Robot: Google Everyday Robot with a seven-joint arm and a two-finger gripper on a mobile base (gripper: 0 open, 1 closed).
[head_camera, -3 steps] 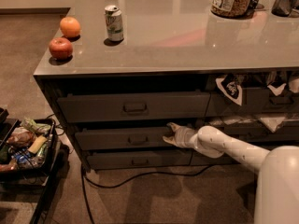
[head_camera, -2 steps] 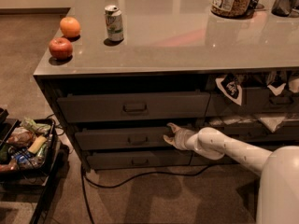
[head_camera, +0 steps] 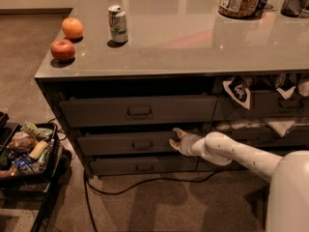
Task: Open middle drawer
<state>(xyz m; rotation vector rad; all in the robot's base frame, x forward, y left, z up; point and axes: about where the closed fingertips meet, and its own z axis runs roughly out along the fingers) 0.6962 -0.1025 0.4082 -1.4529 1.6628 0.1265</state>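
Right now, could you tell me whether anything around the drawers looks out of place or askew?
Yes: packets hang untidily over the fronts of the right-hand drawers, and a cable trails across the floor below. The pincer is at the middle drawer's front, right of its handle rather than on it.

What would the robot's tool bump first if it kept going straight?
Most likely the front of the wide dark grey metal middle drawer, near its small loop handle. The tool sits beside it; depth is unclear.
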